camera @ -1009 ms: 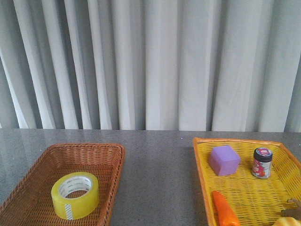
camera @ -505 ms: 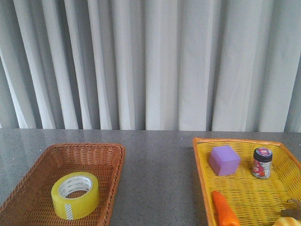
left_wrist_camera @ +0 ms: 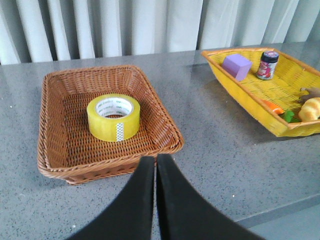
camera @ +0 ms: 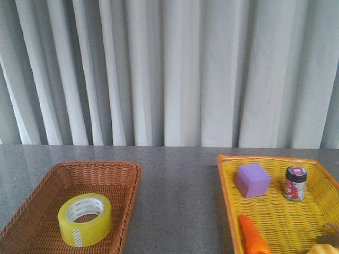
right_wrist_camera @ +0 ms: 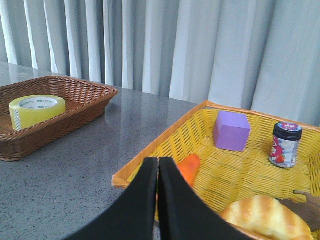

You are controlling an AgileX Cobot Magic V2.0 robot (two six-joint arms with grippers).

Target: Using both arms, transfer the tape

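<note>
The yellow tape roll [camera: 85, 219] with a white core lies flat in the brown wicker basket [camera: 128, 182] at the front left of the table. It also shows in the left wrist view [left_wrist_camera: 113, 117] and the right wrist view [right_wrist_camera: 37, 111]. My left gripper [left_wrist_camera: 155, 160] is shut and empty, hanging over the grey table just short of the brown basket's near rim [left_wrist_camera: 110, 163]. My right gripper [right_wrist_camera: 158, 162] is shut and empty, over the near corner of the yellow basket [right_wrist_camera: 150, 157]. Neither arm shows in the front view.
The yellow basket [camera: 226, 188] at the right holds a purple cube [camera: 252, 180], a small jar [camera: 295, 183], an orange carrot [camera: 252, 239] and a bread roll [right_wrist_camera: 267, 216]. Grey table [camera: 177, 201] lies between the two baskets. White curtains hang behind.
</note>
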